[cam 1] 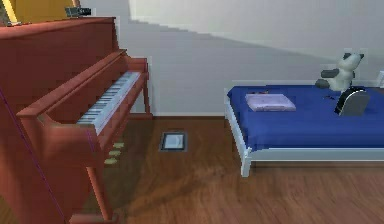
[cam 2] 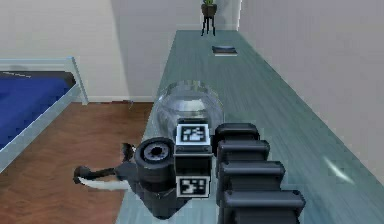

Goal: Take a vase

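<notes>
Item: rounded clear glass vase (cam 2: 190,104), standing on a long grey-green table (cam 2: 280,110). In the arm side view it sits at twelve o'clock from the marker squares on the arm (cam 2: 245,180), close behind them. Gripper (cam 2: 95,178): fingers point to nine o'clock past the table's edge, with bare wood floor (cam 2: 110,125) behind them; holds nothing; whether the fingers are apart or together cannot be told. Farther along the table, at one o'clock from the vase: dark flat thing (cam 2: 224,48). Forward view: red-brown piano (cam 1: 60,110) at nine o'clock; blue-covered bed (cam 1: 300,115) at three o'clock, plush toy (cam 1: 343,70) on it.
</notes>
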You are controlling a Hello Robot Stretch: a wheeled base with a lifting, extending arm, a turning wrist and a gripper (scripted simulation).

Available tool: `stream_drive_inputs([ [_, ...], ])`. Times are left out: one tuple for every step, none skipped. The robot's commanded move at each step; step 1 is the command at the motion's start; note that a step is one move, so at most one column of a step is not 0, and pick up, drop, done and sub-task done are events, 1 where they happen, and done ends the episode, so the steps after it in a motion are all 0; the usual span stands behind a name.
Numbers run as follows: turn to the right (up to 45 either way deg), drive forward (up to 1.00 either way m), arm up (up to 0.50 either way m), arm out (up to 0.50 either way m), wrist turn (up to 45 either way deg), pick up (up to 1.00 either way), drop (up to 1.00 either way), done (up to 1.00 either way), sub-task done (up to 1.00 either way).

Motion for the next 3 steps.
stream_drive_inputs([
  [0.0,0.00,0.00,0.00,39.0,0.00,0.00,0.00,0.00],
  [0.0,0.00,0.00,0.00,0.0,1.00,0.00,0.00,0.00],
  [0.0,0.00,0.00,0.00,0.0,0.00,0.00,1.00,0.00],
])
